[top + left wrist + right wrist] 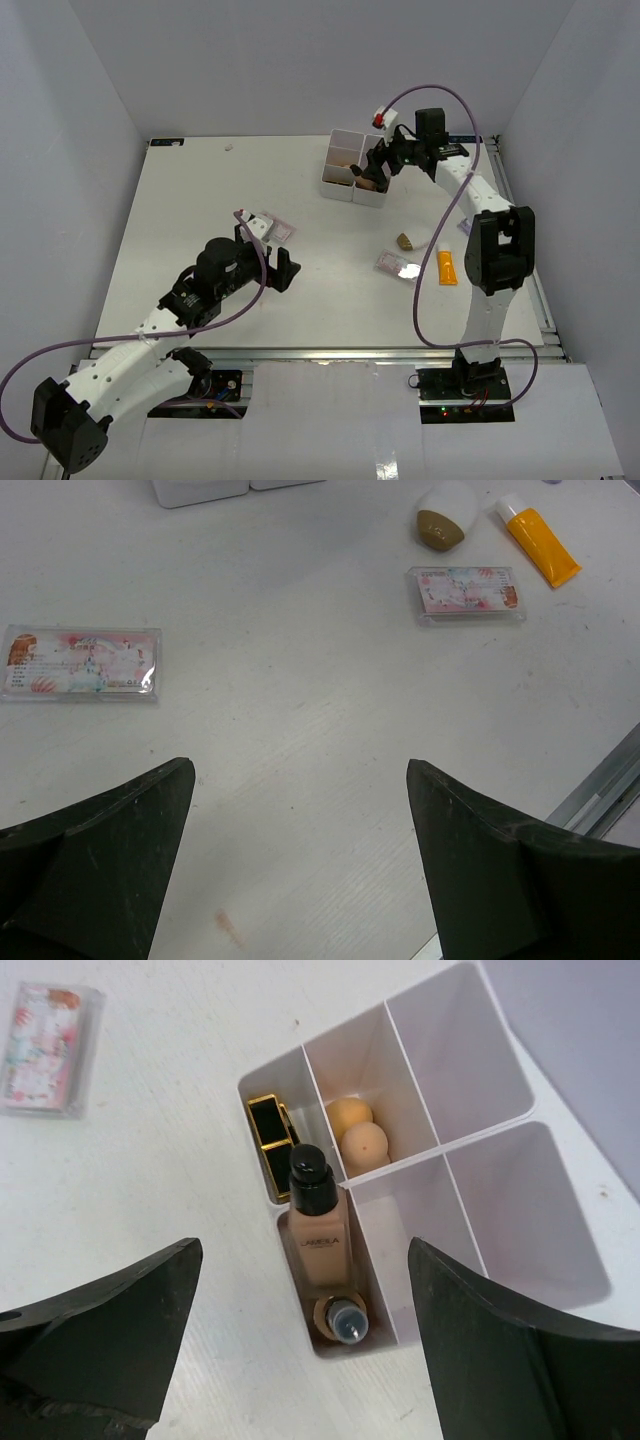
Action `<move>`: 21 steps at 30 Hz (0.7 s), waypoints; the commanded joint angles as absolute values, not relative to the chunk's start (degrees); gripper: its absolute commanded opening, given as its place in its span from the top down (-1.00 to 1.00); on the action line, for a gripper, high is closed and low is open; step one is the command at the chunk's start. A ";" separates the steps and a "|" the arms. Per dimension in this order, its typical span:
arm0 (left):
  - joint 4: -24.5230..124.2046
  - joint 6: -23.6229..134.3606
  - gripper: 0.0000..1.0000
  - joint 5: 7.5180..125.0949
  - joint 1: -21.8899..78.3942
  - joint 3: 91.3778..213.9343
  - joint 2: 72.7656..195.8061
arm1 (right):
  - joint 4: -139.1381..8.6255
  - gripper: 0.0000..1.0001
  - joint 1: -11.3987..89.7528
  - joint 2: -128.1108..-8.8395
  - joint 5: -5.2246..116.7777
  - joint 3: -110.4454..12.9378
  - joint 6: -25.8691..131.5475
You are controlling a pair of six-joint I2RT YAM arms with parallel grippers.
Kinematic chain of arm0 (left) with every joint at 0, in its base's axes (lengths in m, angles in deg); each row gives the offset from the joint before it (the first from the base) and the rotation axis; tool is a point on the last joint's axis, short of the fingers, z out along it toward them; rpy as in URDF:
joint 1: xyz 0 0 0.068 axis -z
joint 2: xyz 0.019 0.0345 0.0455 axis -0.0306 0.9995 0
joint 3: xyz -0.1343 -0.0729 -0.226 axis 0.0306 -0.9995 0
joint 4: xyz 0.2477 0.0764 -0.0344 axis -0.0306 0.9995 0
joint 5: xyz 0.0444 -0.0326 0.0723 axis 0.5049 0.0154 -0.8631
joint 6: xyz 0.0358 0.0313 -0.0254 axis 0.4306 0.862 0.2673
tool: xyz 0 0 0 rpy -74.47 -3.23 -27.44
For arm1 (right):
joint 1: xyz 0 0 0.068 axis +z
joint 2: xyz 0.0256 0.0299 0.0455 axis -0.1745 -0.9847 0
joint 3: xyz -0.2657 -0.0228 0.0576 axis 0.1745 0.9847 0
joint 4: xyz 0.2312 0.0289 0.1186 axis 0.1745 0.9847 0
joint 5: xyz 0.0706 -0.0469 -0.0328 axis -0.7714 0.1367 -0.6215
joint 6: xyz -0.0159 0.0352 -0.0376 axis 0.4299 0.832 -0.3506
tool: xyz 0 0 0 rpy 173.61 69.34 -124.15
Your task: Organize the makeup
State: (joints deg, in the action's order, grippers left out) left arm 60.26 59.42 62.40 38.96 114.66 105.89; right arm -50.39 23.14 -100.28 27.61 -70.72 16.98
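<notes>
My right gripper (302, 1250) (376, 168) hangs open above the white box (520, 1130) (336, 186), holding nothing. In the compartment right below it a tan dark-capped bottle (322, 1238) leans beside a small clear-capped bottle (346, 1320). A black-gold lipstick (268, 1138) and two beige egg sponges (358, 1132) fill neighbouring compartments. On the table lie two pink packets (80, 664) (466, 588), an orange tube (538, 542) (447, 268) and a tan-and-white piece (443, 520) (404, 241). My left gripper (300, 770) (275, 255) is open over bare table near one packet (276, 226).
Three box compartments (470, 1050) on the right hold nothing. The table's metal edge (600, 790) runs close on the left gripper's right side. The right arm's purple cable (430, 290) loops down past the second packet (397, 265).
</notes>
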 commanded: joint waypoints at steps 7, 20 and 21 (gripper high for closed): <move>60.47 50.17 -0.96 66.94 35.79 116.68 111.07 | -41.36 -0.79 18.50 -67.92 8.18 -47.94 19.40; 68.92 24.67 -0.96 63.93 27.35 123.14 121.85 | -41.86 -0.93 11.99 -42.84 -0.37 -18.26 15.32; 71.76 22.01 -0.96 61.82 27.22 125.37 124.20 | -43.00 -0.92 10.59 -42.44 -1.59 -17.39 16.12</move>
State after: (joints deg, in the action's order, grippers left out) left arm 64.33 34.04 68.47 28.33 118.88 118.70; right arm -38.91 14.93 -44.99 4.41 -19.46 15.50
